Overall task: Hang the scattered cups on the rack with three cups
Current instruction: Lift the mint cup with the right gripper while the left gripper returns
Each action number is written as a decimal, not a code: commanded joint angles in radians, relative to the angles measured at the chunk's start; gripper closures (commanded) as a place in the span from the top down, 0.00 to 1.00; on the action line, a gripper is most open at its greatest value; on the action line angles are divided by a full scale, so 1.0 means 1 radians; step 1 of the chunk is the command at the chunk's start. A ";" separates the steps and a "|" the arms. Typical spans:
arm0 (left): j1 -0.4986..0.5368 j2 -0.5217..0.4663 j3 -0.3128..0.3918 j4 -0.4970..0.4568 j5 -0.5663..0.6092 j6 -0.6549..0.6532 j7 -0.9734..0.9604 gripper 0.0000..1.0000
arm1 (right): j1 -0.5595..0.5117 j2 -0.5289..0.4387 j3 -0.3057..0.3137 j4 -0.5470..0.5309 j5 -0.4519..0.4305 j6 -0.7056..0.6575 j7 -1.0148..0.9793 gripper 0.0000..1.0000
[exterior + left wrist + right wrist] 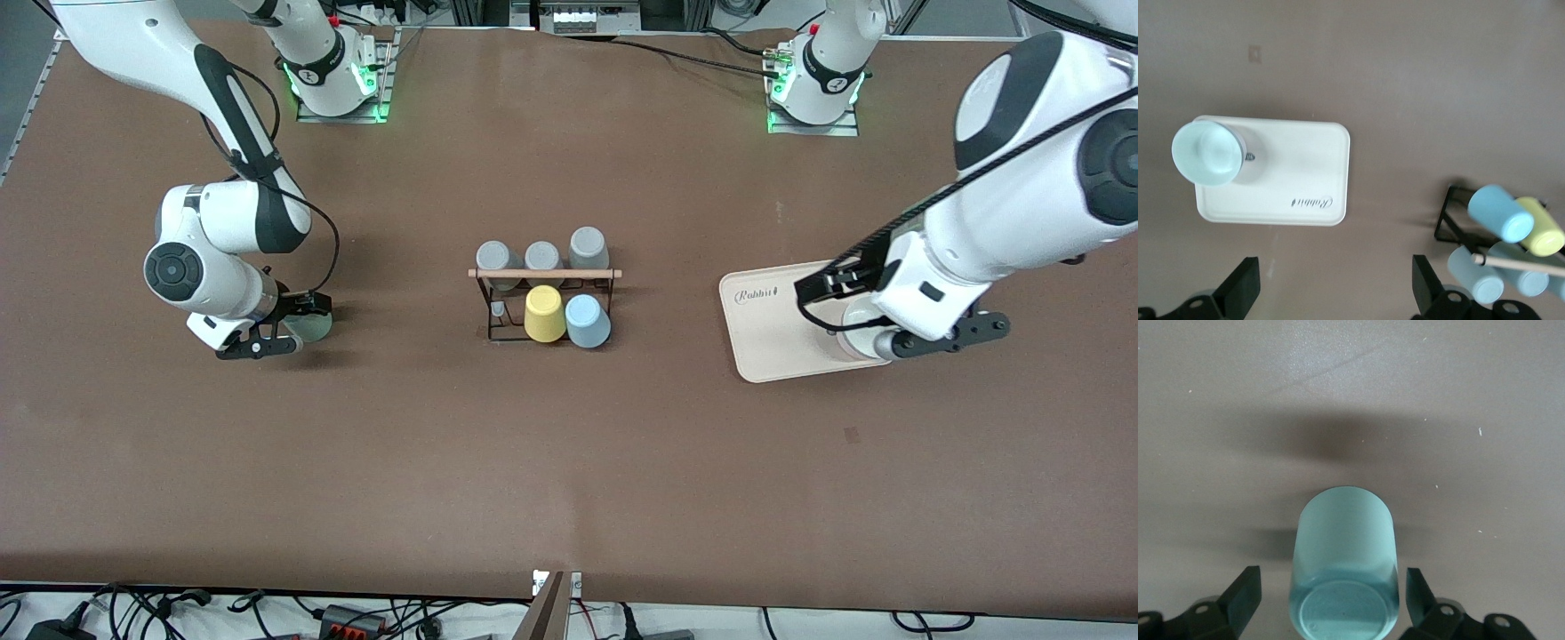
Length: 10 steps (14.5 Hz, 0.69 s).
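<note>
Front view, catalogued: small black wire rack [544, 307] with a light wooden rod [544, 274] across its top, mid-table, carrying three grey cups [542, 255] in its row farther from the front camera, and a yellow cup [544, 313] beside a light blue handleless tumbler [588, 321] in the nearer row. Pale mint green tumbler [311, 325] standing upside down on the brown table [569, 462] toward the right arm's end, between the spread fingers of the right gripper [1328, 600], not clamped. Left gripper [1335, 283], fingers wide apart and empty, over a cream rounded tray [765, 329] toward the left arm's end; a pale cup [1207, 152] stands on that tray.
</note>
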 commanded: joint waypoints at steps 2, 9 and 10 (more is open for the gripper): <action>0.022 -0.241 -0.003 -0.346 0.000 0.145 0.030 1.00 | 0.002 -0.008 0.000 0.008 -0.007 -0.027 0.034 0.26; 0.129 -0.294 0.000 -0.420 0.000 0.169 0.241 1.00 | 0.078 0.006 0.002 0.426 0.078 -0.432 0.023 0.21; 0.141 -0.292 0.003 -0.413 0.000 0.169 0.253 1.00 | 0.113 0.027 0.000 0.498 0.101 -0.475 0.027 0.21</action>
